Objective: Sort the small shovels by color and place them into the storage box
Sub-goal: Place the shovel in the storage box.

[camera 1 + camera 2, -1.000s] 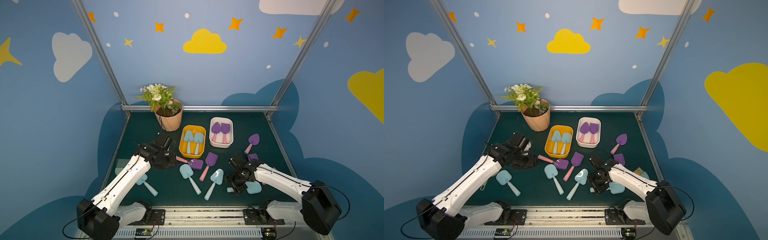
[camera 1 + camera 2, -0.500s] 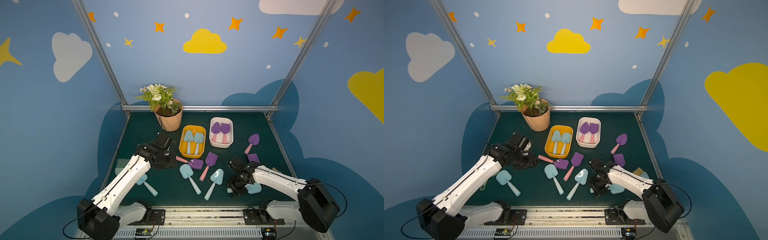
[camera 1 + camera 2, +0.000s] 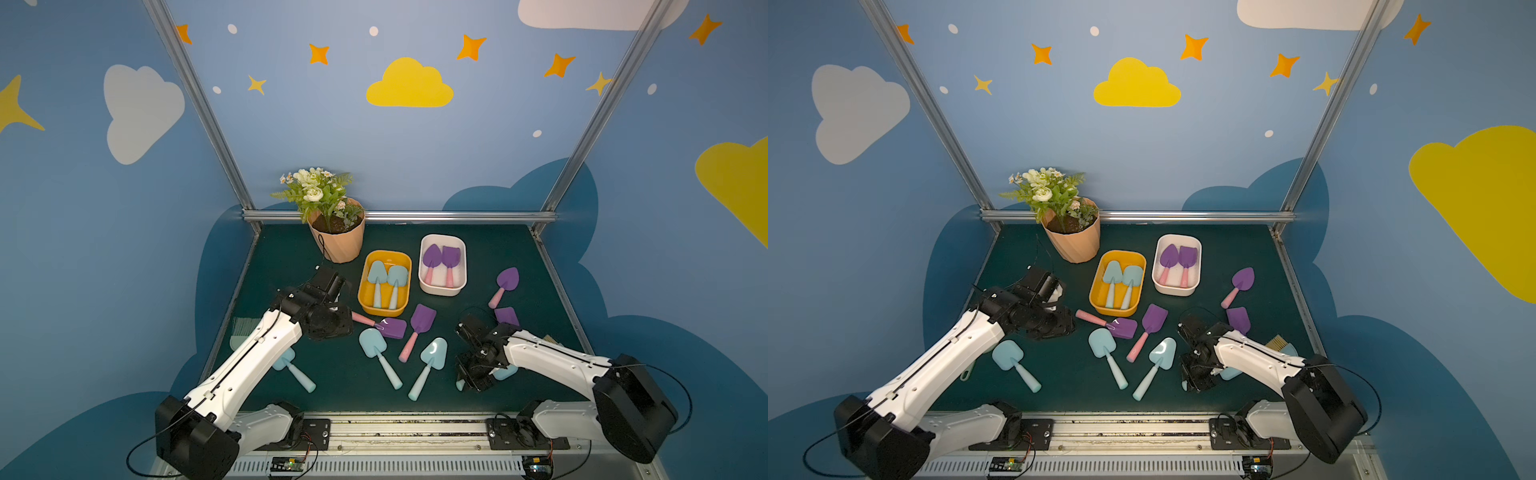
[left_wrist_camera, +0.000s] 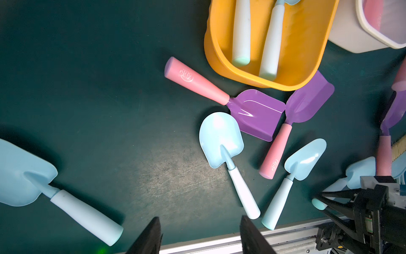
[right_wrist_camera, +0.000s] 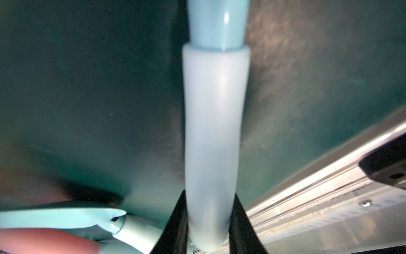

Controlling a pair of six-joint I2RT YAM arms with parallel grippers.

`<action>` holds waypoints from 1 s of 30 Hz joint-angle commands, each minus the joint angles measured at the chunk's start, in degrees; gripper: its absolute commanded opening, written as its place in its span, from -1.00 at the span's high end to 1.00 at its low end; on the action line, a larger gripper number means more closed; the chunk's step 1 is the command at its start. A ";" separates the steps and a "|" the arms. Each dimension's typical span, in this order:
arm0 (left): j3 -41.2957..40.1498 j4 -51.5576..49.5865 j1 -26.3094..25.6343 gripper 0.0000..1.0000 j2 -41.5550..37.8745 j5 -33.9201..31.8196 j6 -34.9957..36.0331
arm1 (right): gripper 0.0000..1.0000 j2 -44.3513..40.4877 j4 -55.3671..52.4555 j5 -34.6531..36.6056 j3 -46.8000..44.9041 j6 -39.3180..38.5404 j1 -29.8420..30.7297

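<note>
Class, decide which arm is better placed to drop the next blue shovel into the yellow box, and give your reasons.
Right. The right gripper is shut on a blue shovel by its pale handle; the left gripper is open, holding nothing.

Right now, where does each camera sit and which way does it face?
Top views: high at the front, looking down toward the back wall at the table; both arms show.
Left wrist: above the table, looking down at loose shovels and the yellow box; open left claw shows.
Right wrist: low, looking along the light blue shovel that the right claw clamps.
Shared: left wrist and both top views show the right claw.
</note>
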 commanded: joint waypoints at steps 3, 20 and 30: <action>-0.25 0.05 0.29 0.02 -0.02 0.52 0.81 | 0.71 -1.32 -5.30 2.54 2.46 -0.35 1.52; 0.29 -0.33 0.22 0.03 -0.78 1.22 0.69 | 0.89 4.95 -28.38 23.03 31.27 -21.45 12.18; 0.38 -0.62 0.38 0.03 -1.04 1.04 0.68 | 1.00 23.24 -33.34 14.70 51.02 -55.76 12.42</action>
